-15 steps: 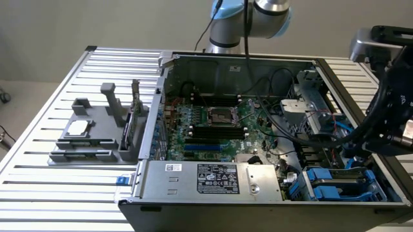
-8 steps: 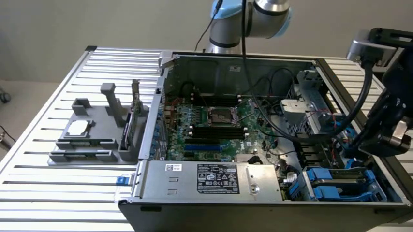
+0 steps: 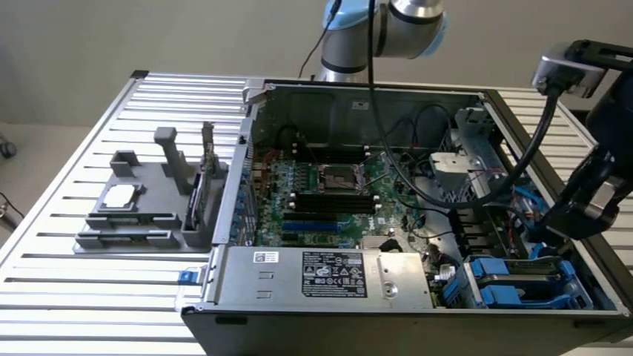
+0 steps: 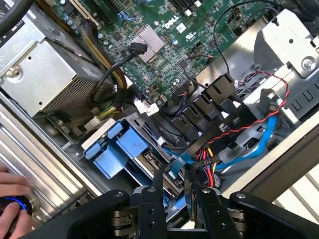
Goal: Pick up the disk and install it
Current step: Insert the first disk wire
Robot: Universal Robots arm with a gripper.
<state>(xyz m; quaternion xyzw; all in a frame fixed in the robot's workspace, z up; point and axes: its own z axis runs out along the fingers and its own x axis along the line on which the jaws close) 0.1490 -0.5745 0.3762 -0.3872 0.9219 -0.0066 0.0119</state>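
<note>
Installing step in hand, by my reading: disk (image 3: 521,276) sits low in corner of computer case (image 3: 396,326), exterior view's lower right. Pincer (image 4: 174,175) poised right over it (cannot tell whether clamped or free). Seating calls for straight push, clear of cables (image 4: 259,147).

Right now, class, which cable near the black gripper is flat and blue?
The flat blue ribbon cable, curving beside the thin twisted red-and-black wires.
</note>
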